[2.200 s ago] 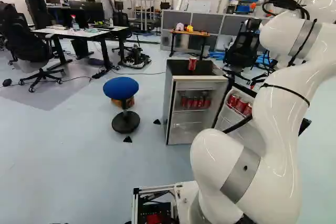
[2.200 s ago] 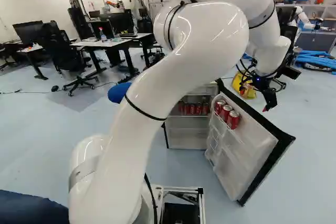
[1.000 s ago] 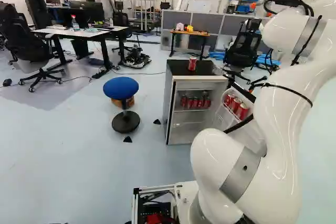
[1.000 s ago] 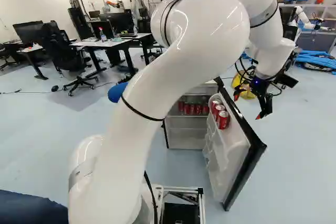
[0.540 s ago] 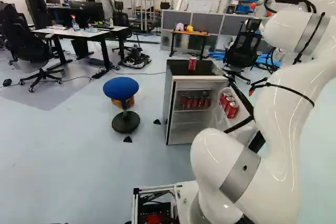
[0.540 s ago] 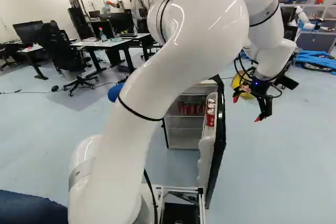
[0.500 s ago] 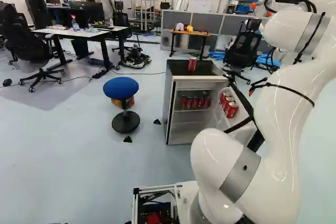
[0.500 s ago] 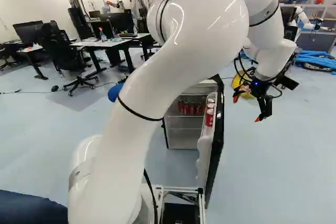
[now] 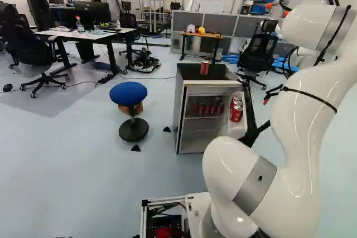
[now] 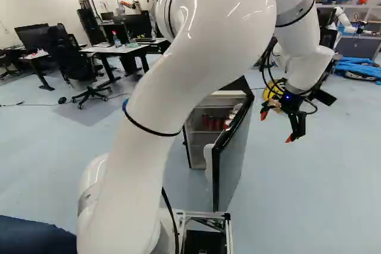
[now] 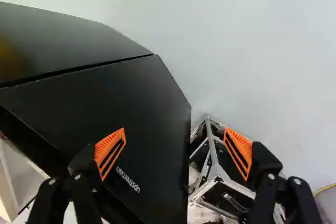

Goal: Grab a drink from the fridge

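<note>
The left base view shows the fridge (image 9: 179, 112) standing ahead of the robot, its door (image 10: 231, 162) partly open. Red drink cans (image 9: 206, 108) stand in a row on an inside shelf, more cans (image 9: 236, 113) sit in the rack on the inner side of the door, and a single can (image 9: 204, 68) stands upright on top of the fridge. The white arm (image 9: 295, 137) fills the right of that view, and the gripper (image 10: 276, 127) hangs, pointing down, to the right of the open door in the right base view, with floor showing between them. In the wrist view the gripper (image 11: 174, 151) has its jaws spread wide, an orange pad (image 11: 110, 151) on one finger facing the orange pad on the other, with nothing held. Between and beyond the fingers lies the dark outer face of the door, and next to it the metal frame (image 11: 210, 174) of the robot's base. The cans in the right base view are dim and partly covered by the door, so I would not swear to how many there are. A blue stool (image 9: 128, 93) stands beside the fridge, left of it in the left base view. Farther back are a white desk (image 9: 78, 35) with a black office chair (image 9: 30, 45) in front of it, and a small wooden table (image 9: 202, 35) behind the fridge. Another robot (image 10: 340, 17) stands at the far right of the right base view.
</note>
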